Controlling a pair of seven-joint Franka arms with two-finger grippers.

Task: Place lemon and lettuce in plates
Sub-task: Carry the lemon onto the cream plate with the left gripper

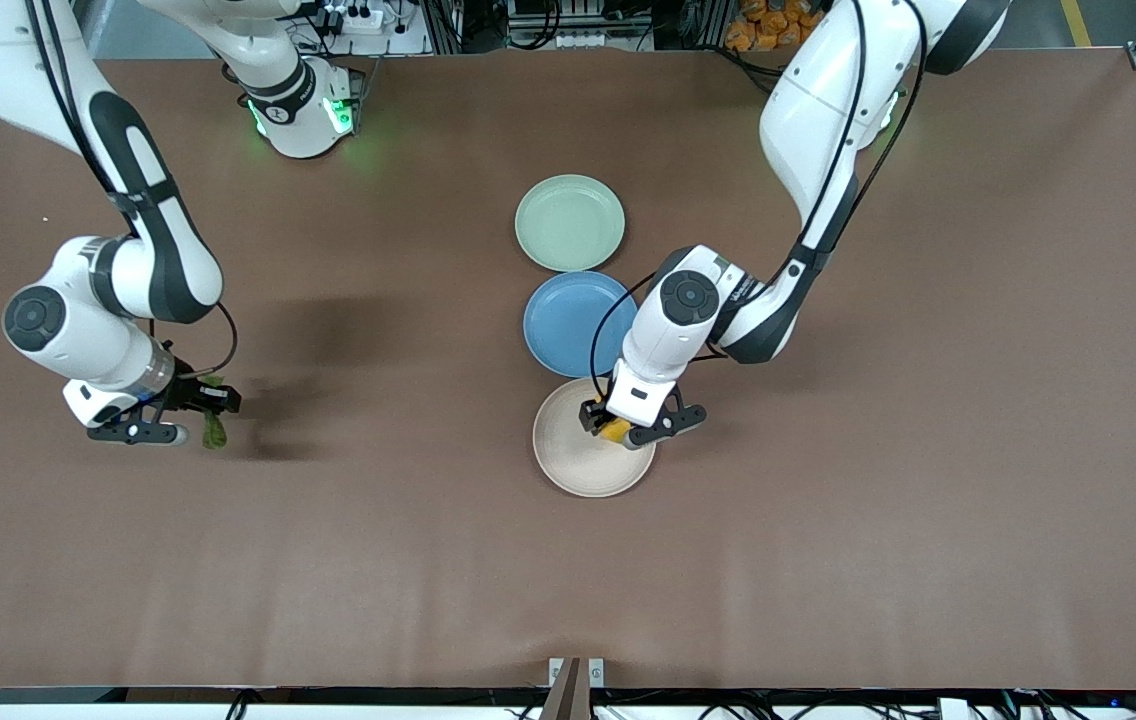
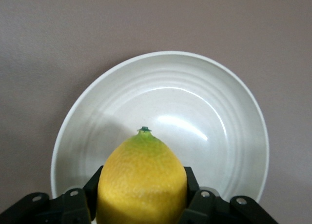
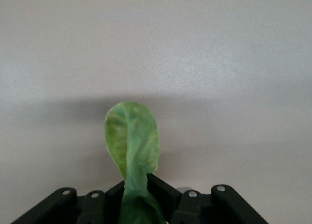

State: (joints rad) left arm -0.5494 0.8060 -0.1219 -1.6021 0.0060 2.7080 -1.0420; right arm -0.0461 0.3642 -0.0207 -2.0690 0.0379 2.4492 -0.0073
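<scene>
L gripper hangs over the beige-white plate, at the edge of it toward the blue plate. The lemon sits btwn its fingers, clamped on both sides; jaws spread only as wide as the fruit. In the left wrist view the lemon fills the gap btwn the black fingers, green tip pointing away from the wrist, w/ the plate's pale ringed bowl directly below. Lemon is up in the air, not touching the plate.

R gripper is over bare table toward the right arm's end, well apart from all plates. It pinches the lettuce by its stem end, jaws nearly closed on the thin leaf. In the right wrist view the leaf sticks out past the fingertips, curled and wrinkly, w/ only plain table surface under it.

Count: 1 lemon, 1 lettuce piece, 3 plates, 2 grippers. Plates form a line down the table's middle: mint green plate farthest from the front camera, blue one next, its rim touching the mint plate's, beige-white nearest. Blue and beige-white look to be just beside each other, but the L arm covers where they'd meet, so can't tell if touching. Mint and blue plates have nothing on them.
</scene>
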